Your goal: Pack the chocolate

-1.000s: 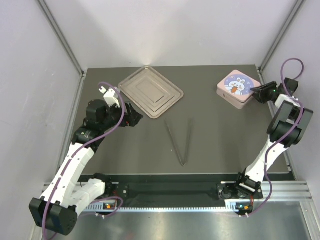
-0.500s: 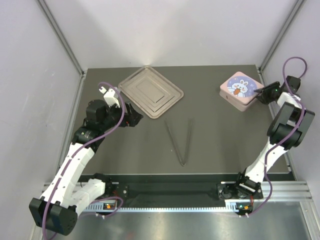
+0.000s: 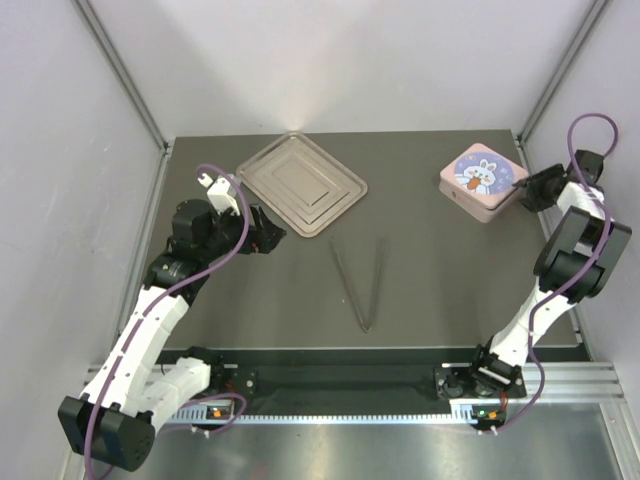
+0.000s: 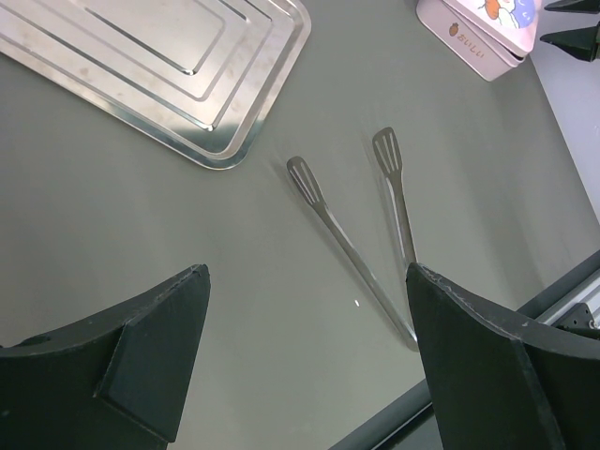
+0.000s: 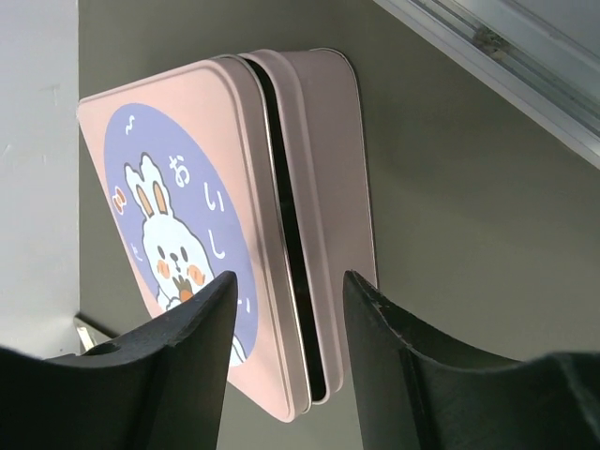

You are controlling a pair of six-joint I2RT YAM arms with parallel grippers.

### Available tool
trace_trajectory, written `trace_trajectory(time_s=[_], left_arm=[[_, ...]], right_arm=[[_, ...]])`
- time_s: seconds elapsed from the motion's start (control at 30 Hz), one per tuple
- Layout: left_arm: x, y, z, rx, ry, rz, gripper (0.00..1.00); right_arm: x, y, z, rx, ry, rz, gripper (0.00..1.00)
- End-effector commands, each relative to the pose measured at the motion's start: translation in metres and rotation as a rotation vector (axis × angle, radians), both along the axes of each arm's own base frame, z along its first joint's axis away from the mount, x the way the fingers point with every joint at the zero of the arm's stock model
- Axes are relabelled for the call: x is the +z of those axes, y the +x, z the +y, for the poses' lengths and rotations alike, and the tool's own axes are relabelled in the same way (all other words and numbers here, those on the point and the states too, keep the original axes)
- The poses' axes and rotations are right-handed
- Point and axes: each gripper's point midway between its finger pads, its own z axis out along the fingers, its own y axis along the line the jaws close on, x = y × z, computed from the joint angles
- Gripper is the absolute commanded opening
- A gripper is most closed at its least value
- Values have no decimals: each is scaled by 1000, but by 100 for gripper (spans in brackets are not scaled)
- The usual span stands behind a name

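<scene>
The left arm leaned along the left side, elbow bent. The left gripper pointed right toward the middle, jaws spread wide. The right arm stood along the right edge, folded at the far right. The right gripper pointed left, its fingers parted.

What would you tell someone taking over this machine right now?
Left hand: open, empty, hovering beside the metal tray.
Right hand: open, at the pink box, straddling its lid seam; contact unclear.
Tongs lie mid-table, apart from both hands.
No chocolate shows in any view.
Done: nothing packed; lid on.
Left: open the box, find the chocolate, pack it.
</scene>
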Motion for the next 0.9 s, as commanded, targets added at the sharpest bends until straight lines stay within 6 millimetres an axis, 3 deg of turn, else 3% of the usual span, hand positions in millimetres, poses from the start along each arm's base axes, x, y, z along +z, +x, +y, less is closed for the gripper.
trace_trajectory(time_s=[0.0,0.37,0.57,0.67,0.87], left_arm=[[14,1,2,1,0,-63,90],[13,2,1,-3,0,-58,90],[11,3,1,-3,2,-55,90],[12,2,1,-3,2,-56,90],[11,3,1,-1,2,-55,90]], right_arm=[[50,12,-22,-35,-77,-102,49],[6,21,-5,13,-67,-25,55],[-9,17,-13,-11,-108,16,55],[-16,16,-15,-15,-101,29,51],[-17,15,-18,-25,-108,35,27]])
